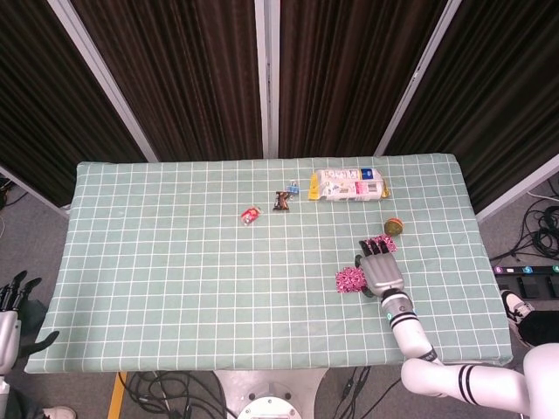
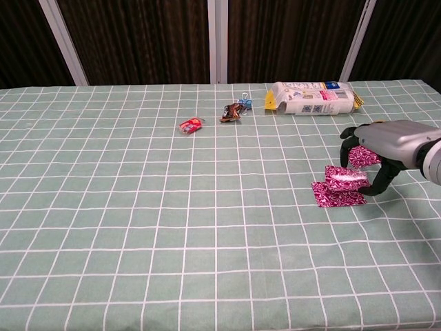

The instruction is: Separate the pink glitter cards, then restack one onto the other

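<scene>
Right hand (image 2: 375, 155) holds glitter card (image 2: 346, 178); package (image 2: 313, 98) print unreadable.

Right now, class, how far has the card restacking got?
Separated: one pink glitter card lies flat on the cloth. In hand: the right hand holds a second card over its far edge. Left: lowering and releasing it. A third pink card lies behind.

The right hand (image 2: 377, 153) holds a pink glitter card (image 2: 346, 177) (tilted) just above another card (image 2: 336, 195). A third card (image 2: 362, 156) lies behind.
</scene>
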{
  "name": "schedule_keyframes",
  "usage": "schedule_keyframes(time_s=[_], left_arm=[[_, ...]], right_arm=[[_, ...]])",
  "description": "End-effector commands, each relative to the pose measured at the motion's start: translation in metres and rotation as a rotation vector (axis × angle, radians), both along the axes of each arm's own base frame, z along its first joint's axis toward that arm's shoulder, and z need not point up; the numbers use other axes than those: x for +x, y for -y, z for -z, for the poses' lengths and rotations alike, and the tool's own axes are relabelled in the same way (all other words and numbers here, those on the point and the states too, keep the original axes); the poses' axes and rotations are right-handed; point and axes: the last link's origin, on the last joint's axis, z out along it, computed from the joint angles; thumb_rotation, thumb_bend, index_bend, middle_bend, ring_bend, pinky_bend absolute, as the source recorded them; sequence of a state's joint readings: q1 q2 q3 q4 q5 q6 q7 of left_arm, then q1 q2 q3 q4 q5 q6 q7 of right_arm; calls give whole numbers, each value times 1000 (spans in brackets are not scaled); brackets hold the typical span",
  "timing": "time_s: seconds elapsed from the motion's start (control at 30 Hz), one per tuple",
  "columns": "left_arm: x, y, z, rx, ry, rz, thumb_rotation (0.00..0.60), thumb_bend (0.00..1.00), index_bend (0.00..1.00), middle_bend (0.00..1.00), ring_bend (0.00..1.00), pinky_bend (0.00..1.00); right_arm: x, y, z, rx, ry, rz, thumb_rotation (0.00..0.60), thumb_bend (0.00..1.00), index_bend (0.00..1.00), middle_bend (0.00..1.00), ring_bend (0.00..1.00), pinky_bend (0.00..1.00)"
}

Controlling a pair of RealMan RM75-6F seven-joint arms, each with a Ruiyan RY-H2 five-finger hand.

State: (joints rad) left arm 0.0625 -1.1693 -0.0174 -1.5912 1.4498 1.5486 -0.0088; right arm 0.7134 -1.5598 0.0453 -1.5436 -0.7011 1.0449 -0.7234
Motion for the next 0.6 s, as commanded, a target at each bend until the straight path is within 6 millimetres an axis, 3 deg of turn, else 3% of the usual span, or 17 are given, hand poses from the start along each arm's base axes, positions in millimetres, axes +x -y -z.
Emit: schedule_keyframes(time_s=[0.03, 0.6], left_arm=[[-1, 2, 0, 0, 2, -4, 600, 57, 197, 154, 132, 137], [-6, 5, 1, 3, 12, -13, 600, 57, 197, 154, 132, 138]], right_arm=[[0, -1, 6, 10, 2, -1, 569, 180, 354, 46, 0, 0], [4, 0, 18, 27, -36, -49, 561, 179, 332, 38, 0, 0]])
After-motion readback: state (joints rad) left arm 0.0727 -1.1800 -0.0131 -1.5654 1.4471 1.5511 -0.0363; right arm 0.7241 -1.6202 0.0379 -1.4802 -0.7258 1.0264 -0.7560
